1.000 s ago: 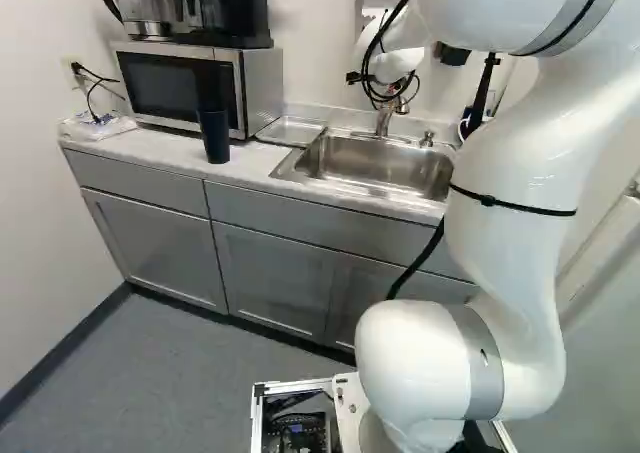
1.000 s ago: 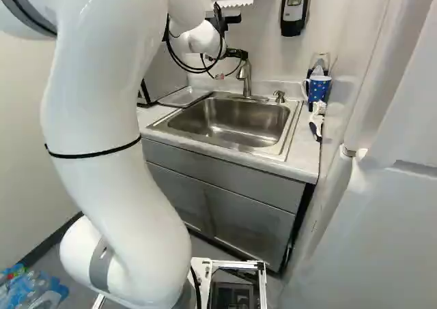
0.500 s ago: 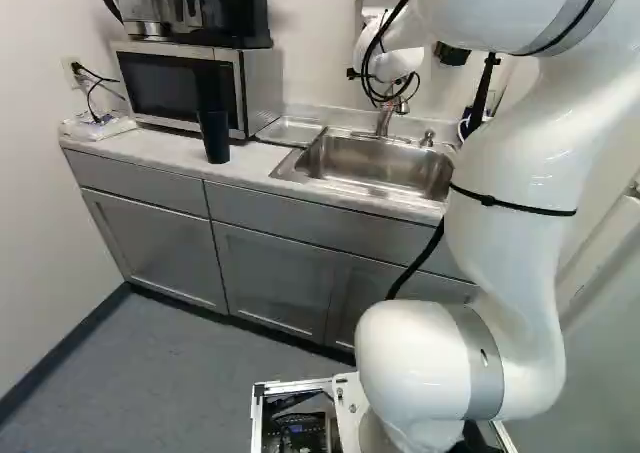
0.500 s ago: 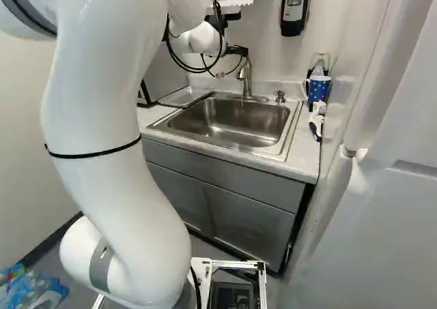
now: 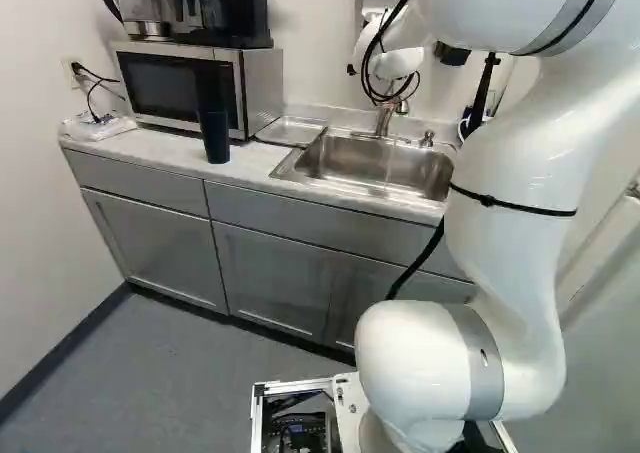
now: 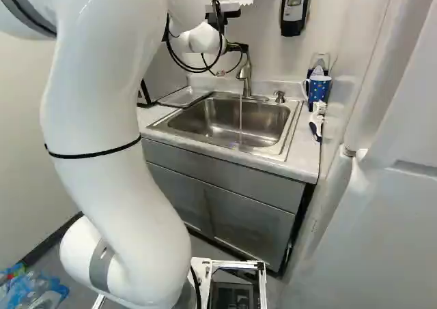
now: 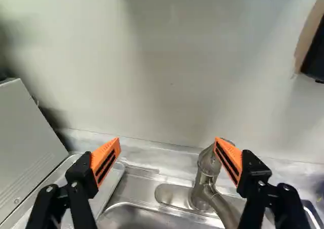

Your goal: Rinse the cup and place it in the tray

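My gripper (image 6: pixel 237 48) is at the top of the faucet (image 6: pixel 247 74) in the right base view. Seen from the wrist, the gripper (image 7: pixel 167 144) stands wide open and holds nothing; one orange pad overlaps the faucet's top (image 7: pixel 207 163), and contact is unclear. Water (image 6: pixel 240 118) runs in a thin stream into the sink (image 6: pixel 270 123). A dark blue cup (image 5: pixel 214 136) stands upright on the counter before the microwave. The shallow metal tray (image 5: pixel 290 132) lies between microwave and sink, also seen beside the sink in the wrist view. A blue patterned mug (image 6: pixel 319 89) stands right of the sink.
The microwave (image 5: pixel 185 85) carries a coffee maker (image 5: pixel 195 8). Beside the faucet is a soap pump (image 6: pixel 279 97). A white brush (image 6: pixel 317 120) lies near the mug. A dispenser (image 6: pixel 294 9) hangs on the wall; the counter's front edge faces the base.
Water has begun to flow from the faucet, first a short trickle, now a full thin stream. My gripper has risen slightly at the faucet. The base, cup and tray have stayed still.
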{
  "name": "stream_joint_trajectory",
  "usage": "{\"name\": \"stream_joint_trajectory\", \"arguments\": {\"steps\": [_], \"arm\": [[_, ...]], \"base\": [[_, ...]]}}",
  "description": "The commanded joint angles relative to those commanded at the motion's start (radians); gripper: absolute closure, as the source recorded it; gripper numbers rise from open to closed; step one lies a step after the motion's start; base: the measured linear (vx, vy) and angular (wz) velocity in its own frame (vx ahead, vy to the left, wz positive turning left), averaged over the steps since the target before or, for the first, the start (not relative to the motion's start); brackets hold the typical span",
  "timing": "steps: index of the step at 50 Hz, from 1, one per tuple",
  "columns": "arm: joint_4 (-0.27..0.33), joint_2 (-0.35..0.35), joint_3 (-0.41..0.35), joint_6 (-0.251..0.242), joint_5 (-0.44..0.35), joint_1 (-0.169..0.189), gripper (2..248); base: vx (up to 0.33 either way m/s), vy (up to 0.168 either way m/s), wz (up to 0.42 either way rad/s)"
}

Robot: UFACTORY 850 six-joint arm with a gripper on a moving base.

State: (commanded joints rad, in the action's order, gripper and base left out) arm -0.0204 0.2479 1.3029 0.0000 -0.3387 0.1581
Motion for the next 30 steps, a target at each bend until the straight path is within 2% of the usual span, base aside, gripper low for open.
{"name": "stream_joint_trajectory", "arguments": {"steps": [30], "arm": [[0.000, -0.013, -0.015, 0.000, -0.020, 0.007, 3]], "base": [[0.000, 0.000, 0.000]]}}
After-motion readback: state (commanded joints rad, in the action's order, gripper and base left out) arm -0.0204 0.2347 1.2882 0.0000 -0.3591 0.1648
